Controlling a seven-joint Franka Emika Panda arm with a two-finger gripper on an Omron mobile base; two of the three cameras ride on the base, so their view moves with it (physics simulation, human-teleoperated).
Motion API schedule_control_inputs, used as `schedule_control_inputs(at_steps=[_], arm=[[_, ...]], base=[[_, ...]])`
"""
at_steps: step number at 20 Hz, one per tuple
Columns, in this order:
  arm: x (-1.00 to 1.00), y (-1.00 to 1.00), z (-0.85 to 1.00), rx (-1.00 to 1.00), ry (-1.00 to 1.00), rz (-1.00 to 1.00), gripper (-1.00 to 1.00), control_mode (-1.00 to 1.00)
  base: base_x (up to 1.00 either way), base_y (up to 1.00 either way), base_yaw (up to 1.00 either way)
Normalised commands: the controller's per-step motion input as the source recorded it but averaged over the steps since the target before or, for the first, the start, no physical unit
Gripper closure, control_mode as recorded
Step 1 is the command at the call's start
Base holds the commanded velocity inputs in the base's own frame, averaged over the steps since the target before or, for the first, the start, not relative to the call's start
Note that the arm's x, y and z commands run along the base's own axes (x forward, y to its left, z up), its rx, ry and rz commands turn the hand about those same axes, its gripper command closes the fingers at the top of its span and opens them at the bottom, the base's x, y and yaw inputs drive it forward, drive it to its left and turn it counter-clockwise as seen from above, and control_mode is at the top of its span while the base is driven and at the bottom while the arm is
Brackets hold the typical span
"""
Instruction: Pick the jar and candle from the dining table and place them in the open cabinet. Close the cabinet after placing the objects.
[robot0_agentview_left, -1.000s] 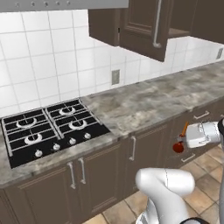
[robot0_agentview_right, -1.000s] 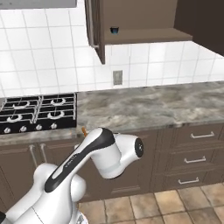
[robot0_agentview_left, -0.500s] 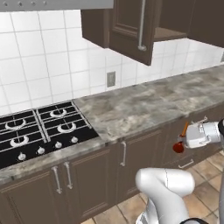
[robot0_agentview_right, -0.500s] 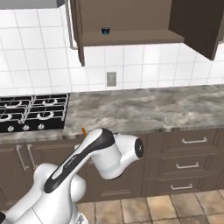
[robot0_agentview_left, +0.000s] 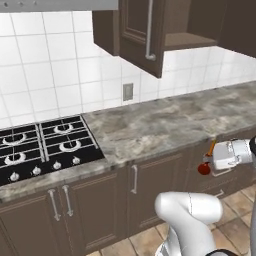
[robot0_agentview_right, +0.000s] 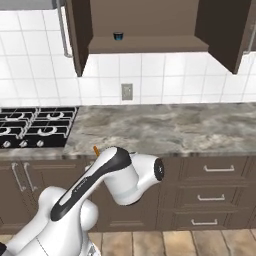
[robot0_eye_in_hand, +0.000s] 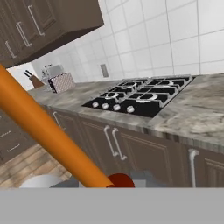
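At the right edge of the left base view, you are looking at the candle (robot0_agentview_left: 210, 152) being carried low in front of the brown drawer fronts, below the rim of the marble tabletop (robot0_agentview_left: 165, 125). Its thin orange stick is tilting up and to the right, and its dark red rounded base (robot0_agentview_left: 203, 169) is hanging at the lower end. In the hand view the same candle (robot0_eye_in_hand: 43, 131) is running as a thick orange bar from the left edge down to the bottom middle, ending at its red base (robot0_eye_in_hand: 120, 180).

Your tool (robot0_agentview_left: 215, 161) is clamped together on the candle, with the white wrist block just to its right. In the right base view the white arm (robot0_agentview_right: 107, 175) is bending at its elbow in the lower middle of the frame, and a short orange tip of the candle (robot0_agentview_right: 96, 150) is peeking out above it, against the tabletop's front edge.

Along the top of the right base view the cabinet (robot0_agentview_right: 150, 45) is standing open, both doors swung outward, and a small dark blue cup (robot0_agentview_right: 118, 36) is sitting on its shelf, left of middle. The black gas hob (robot0_agentview_left: 45, 147) is lying on the tabletop at the left of both base views.
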Motion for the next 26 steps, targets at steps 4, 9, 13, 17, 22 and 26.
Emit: schedule_control_inputs(at_steps=[4, 9, 13, 17, 22, 26], arm=[[0.0, 0.0, 0.0, 0.0, 0.0, 0.0, 1.0, 1.0], [0.0, 0.0, 0.0, 0.0, 0.0, 0.0, 1.0, 1.0], [0.0, 0.0, 0.0, 0.0, 0.0, 0.0, 1.0, 1.0], [0.0, 0.0, 0.0, 0.0, 0.0, 0.0, 1.0, 1.0], [0.0, 0.0, 0.0, 0.0, 0.0, 0.0, 1.0, 1.0], [0.0, 0.0, 0.0, 0.0, 0.0, 0.0, 1.0, 1.0]], base=[[0.17, -0.44, 0.22], [0.17, -0.42, 0.25], [0.16, -0.41, 0.28], [0.14, -0.41, 0.28], [0.1, -0.44, 0.24], [0.08, -0.46, 0.21]])
